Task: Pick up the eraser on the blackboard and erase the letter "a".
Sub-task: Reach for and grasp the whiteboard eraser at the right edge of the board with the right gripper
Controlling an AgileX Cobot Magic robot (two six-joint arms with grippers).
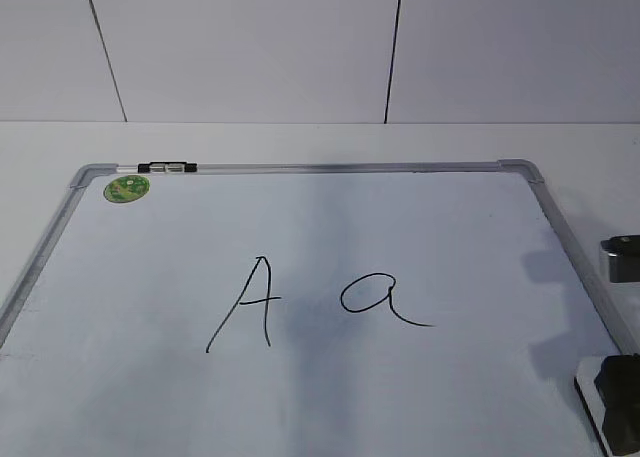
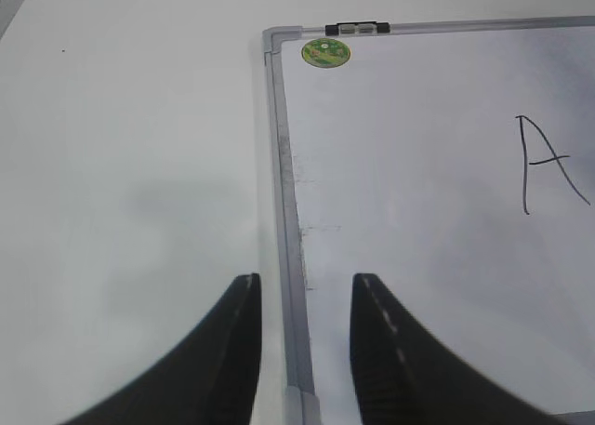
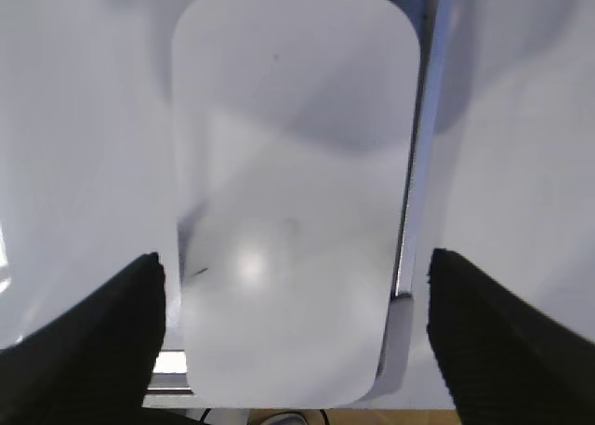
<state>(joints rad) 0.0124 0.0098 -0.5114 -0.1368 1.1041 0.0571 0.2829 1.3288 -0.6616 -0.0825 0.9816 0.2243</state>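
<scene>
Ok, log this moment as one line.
phase: pre-grasp | right gripper: open, straddling eraser | left gripper: part open, empty, over blackboard edge | letter "a": intact

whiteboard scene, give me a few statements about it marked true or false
1. The right pincer stands open with the eraser between its fingers. True.
2. The letter "a" is already wiped off. False: it is whole, right of the capital "A" in the exterior view.
3. The left pincer grips the eraser. False: it holds nothing and straddles the frame of the blackboard.
4. A green sticker sits near the board's far left corner. True.
5. The eraser lies over the two letters. False: it lies by the board's right edge.
</scene>
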